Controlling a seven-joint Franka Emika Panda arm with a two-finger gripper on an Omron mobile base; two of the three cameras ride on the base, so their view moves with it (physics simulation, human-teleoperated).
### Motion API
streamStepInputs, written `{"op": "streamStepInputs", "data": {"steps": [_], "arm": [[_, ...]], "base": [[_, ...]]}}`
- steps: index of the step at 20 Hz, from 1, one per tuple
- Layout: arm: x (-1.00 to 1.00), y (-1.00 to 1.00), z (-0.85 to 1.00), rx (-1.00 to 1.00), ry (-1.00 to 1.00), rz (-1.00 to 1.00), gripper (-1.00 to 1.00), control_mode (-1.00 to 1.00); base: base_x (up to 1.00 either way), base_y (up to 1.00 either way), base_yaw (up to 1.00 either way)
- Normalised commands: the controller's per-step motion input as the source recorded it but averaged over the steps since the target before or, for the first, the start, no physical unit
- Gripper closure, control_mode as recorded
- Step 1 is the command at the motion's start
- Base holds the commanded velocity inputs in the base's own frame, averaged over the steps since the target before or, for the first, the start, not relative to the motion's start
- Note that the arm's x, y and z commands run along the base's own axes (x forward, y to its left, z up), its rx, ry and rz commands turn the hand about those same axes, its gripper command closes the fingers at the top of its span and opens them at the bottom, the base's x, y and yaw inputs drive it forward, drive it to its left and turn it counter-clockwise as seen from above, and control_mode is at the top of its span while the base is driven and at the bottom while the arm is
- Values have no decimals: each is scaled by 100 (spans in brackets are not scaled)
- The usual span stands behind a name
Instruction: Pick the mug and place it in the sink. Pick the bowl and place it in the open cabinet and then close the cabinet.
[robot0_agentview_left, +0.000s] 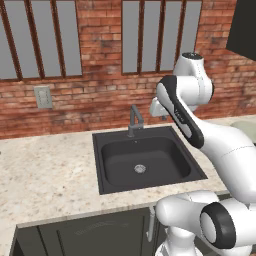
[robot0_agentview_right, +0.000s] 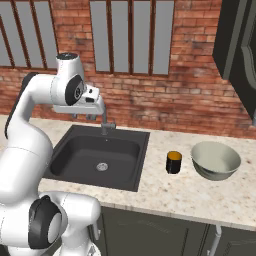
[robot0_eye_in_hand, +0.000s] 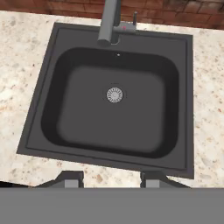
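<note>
While the arm bends high over the sink in the left base view, the faucet stands at the basin's back rim and a pale sliver of the bowl shows at the right edge. In the right base view the hand hangs above the sink's back edge, beside the faucet; the mug stands upright on the surface just right of the sink, the bowl near it further right, and the cabinet hangs open above. In the hand view the fingertips stand partly apart, holding nothing, over the sink and its drain.
</note>
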Motion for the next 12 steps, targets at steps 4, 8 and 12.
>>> {"op": "streamStepInputs", "data": {"steps": [4,8,12], "arm": [[0,-6,-4,-1,0,0,-100,-100],[0,-29,-8,-4,0,-9,-100,-100],[0,-46,-9,-2,0,-16,-100,-100]], "base": [[0,0,0],[0,0,0],[0,0,0]]}}
